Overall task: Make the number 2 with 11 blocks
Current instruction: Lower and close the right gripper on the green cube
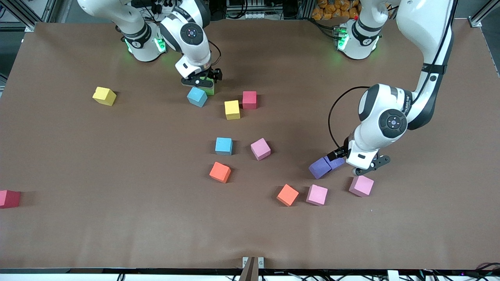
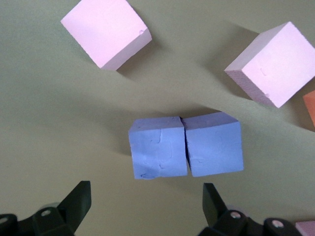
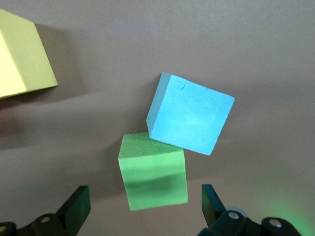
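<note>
Blocks of matte foam lie scattered on the brown table (image 1: 78, 164); nearest, the left tool (image 2: 145, 206) hovers open-jawed over two touching purple cubes (image 2: 186, 146), so closing could drag both. Farther off, the right tool (image 3: 145, 206), jaws apart over the green cube (image 3: 153, 172), risks nudging the light-blue cube (image 3: 191, 113) touching it.

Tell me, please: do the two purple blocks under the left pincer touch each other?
Touching. In the left wrist view the two purple blocks sit side by side, faces pressed along one seam with no table showing between them. The open left pincer holds neither.

purple pair (image 2: 186, 152) touching, green block (image 3: 153, 178) against blue block (image 3: 191, 113)
</note>
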You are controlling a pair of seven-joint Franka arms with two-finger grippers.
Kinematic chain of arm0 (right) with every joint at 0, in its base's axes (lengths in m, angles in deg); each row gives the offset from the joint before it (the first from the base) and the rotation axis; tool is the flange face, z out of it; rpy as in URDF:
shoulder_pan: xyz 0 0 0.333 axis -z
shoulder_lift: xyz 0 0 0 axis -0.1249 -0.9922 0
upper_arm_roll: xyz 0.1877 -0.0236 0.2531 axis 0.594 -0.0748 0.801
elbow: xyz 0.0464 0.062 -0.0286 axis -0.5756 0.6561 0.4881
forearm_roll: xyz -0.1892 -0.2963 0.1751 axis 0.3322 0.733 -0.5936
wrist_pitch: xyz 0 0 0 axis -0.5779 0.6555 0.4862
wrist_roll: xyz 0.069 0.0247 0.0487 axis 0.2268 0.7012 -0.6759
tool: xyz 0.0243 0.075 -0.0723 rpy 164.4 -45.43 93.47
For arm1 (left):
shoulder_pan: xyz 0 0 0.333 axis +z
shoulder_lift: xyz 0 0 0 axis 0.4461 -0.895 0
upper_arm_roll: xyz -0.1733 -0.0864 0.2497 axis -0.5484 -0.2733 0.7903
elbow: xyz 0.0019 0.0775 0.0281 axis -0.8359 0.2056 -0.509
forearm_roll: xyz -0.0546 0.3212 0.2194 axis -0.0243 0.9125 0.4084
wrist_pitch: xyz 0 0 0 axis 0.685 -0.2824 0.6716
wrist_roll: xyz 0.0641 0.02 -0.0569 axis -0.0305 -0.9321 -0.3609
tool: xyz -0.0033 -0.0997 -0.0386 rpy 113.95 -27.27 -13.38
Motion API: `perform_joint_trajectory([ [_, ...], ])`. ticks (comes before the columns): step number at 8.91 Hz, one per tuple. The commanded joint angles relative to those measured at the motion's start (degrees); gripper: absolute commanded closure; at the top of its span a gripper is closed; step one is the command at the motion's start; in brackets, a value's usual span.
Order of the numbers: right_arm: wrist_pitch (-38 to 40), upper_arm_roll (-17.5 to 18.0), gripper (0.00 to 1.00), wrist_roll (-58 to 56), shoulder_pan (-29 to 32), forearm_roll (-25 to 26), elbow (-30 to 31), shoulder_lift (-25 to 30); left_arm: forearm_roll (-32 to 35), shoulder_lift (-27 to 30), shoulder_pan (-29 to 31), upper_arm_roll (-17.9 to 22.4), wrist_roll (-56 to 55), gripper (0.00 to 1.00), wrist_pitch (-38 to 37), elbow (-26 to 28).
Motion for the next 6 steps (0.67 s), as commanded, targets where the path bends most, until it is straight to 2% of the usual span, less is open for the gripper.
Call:
perform_joint_trajectory([
  [1,-2.24,0.15,0.00,-1.33,0.29,-1.38,1.53,-0.08,1.32,-0.64,-0.03,0.42,-2.16,0.00,0.27,-0.86],
  [3,-3.55,0.24,0.00,-2.05,0.65,-1.38,1.88,-1.31,1.58,-0.56,-1.77,0.24,-4.86,0.00,-0.08,-0.25],
  [6,-10.76,0.24,0.00,-2.22,0.12,-1.38,4.78,-3.76,1.58,-0.64,-8.70,0.24,-11.27,0.00,-0.25,0.54],
])
